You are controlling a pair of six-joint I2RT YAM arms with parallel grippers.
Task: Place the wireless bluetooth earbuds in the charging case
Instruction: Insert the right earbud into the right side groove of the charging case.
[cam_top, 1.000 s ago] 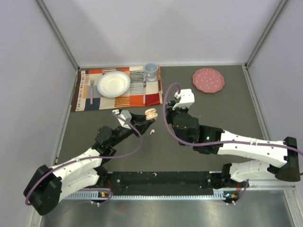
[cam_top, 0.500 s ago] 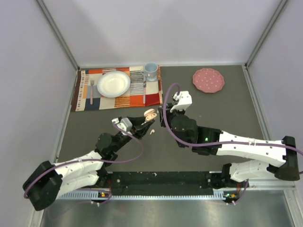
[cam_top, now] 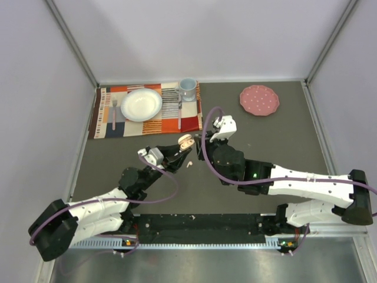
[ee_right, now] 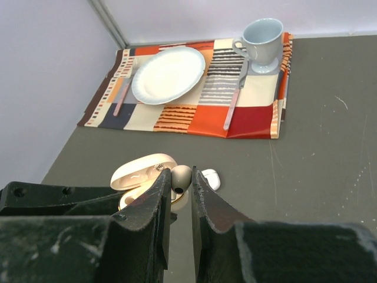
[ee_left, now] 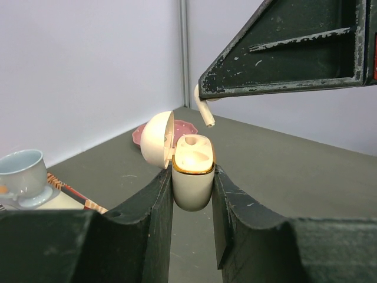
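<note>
My left gripper (ee_left: 192, 172) is shut on the cream charging case (ee_left: 192, 183), held upright off the table with its lid (ee_left: 157, 140) open to the left. My right gripper (ee_right: 181, 174) is shut on a white earbud (ee_right: 181, 178). In the left wrist view that earbud's stem (ee_left: 204, 113) hangs just above the case's open top, not touching it. In the top view the case (cam_top: 186, 141) sits between both grippers at the table's middle. A second earbud (cam_top: 189, 164) lies loose on the table just below; it also shows in the right wrist view (ee_right: 211, 177).
A striped placemat (cam_top: 171, 121) at the back left carries a white plate (cam_top: 141, 104), a pale blue cup (cam_top: 187, 88), a fork (cam_top: 113, 113) and a knife (cam_top: 179, 115). A pink plate (cam_top: 259, 99) lies at the back right. Grey walls enclose the table.
My left gripper has held the open case roughly in place. My right gripper has moved left and down with the earbud, close above the case.
</note>
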